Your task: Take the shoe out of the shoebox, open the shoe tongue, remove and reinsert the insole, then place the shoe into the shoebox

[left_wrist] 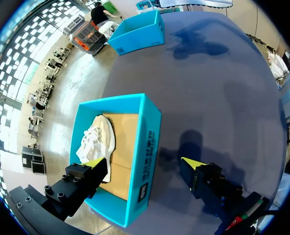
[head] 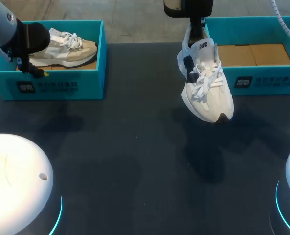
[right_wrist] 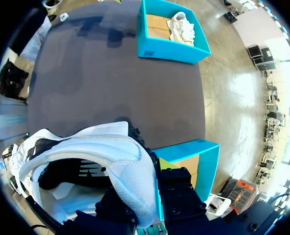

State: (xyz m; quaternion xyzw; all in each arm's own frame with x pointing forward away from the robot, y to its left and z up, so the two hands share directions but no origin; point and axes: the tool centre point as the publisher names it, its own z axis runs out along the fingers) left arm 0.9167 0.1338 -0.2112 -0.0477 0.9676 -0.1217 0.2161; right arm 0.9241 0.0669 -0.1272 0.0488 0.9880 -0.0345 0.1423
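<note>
Two-arm station seen from the head camera and both wrist cameras. We see the right tool (head: pixel 198 28) pinching the white shoe (head: pixel 206 83) at its heel collar. In the right wrist view one yellow-tipped finger lies against the outside of the heel, and the other is hidden inside the shoe opening. The shoe hangs heel-up and toe-down, laces facing the head camera, above the dark bench (head: pixel 135 147). Its shadow falls apart from the toe, so we judge it clear of the surface. It hangs just beside the front left corner of the right shoebox (head: pixel 262 81), a turquoise carton whose brown cardboard floor shows.

The left tool (left_wrist: pixel 144 162) is spread wide. In the left wrist view its fingers straddle the long wall of the left shoebox (head: pixel 61 83): one finger over the inside, the other over the bench outside. Neither finger touches the wall. A beige shoe (head: pixel 69 49) with white laces lies on its sole inside this carton, ahead of the inner finger. The two cartons stand well apart at the far side of the bench, with the hanging shoe between them and nearer the right one.
</note>
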